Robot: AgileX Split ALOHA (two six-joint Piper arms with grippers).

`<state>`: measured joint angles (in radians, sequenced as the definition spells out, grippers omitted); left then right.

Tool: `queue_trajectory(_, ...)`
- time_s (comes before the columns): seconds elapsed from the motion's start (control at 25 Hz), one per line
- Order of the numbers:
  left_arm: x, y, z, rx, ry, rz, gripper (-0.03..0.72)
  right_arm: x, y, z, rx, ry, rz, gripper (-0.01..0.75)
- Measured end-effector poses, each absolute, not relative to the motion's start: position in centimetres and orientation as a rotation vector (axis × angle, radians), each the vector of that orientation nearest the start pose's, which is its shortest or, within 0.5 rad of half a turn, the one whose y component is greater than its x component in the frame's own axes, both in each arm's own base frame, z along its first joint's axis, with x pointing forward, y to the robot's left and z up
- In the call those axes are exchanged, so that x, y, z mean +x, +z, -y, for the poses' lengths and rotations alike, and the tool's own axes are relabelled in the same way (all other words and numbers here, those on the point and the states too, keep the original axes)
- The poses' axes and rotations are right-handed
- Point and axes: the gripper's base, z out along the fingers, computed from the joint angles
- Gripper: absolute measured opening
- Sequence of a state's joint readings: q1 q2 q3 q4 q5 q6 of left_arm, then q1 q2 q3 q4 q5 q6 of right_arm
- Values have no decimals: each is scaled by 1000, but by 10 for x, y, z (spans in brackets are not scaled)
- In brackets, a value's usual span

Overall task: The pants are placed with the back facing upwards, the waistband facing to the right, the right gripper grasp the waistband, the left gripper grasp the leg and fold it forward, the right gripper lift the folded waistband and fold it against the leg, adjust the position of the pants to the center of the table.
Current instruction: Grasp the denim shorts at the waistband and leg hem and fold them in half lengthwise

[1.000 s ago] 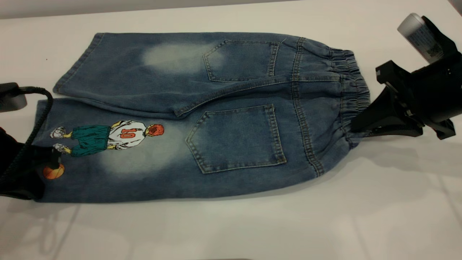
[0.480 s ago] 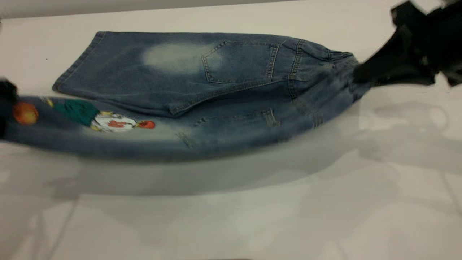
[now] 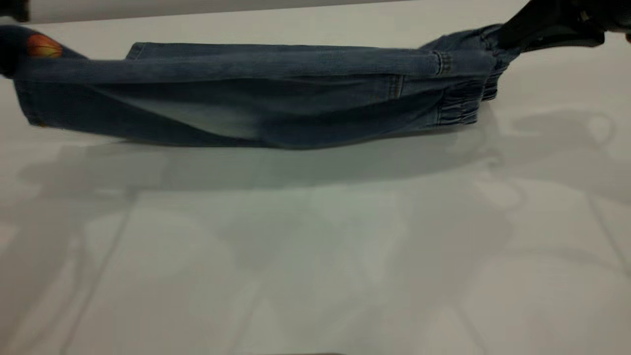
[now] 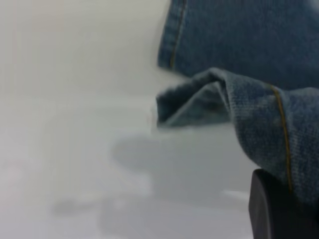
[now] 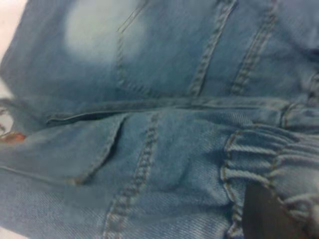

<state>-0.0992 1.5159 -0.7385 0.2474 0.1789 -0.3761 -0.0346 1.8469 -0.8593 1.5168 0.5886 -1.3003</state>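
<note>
Both grippers pinch denim: right gripper (image 3: 498, 42) on waistband (image 3: 461, 106) at 2 o'clock, left gripper (image 3: 7, 49) on leg (image 3: 49, 69) at 10 o'clock. Lengthwise fold is under way on the pants (image 3: 256, 93); next, the lifted half must be laid flat.

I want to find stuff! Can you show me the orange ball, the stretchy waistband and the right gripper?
orange ball (image 3: 43, 46): exterior view, middle of the print on the raised leg.
waistband (image 3: 458, 106): exterior view, gathered elastic hanging at the right end.
right gripper (image 3: 508, 33): exterior view, black fingers on the denim.
</note>
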Motion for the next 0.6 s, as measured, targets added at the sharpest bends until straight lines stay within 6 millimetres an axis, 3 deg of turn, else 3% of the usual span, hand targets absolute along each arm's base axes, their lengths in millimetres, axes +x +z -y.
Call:
queue_trajectory(0.36,364,175,38,-41,-59,-2440,48,374,124,-32,93,716,-2447,31)
queue_trajectory(0.6,393,147,57,20,-92,-2431,48,392,103,-29,152,706,-2429,34)
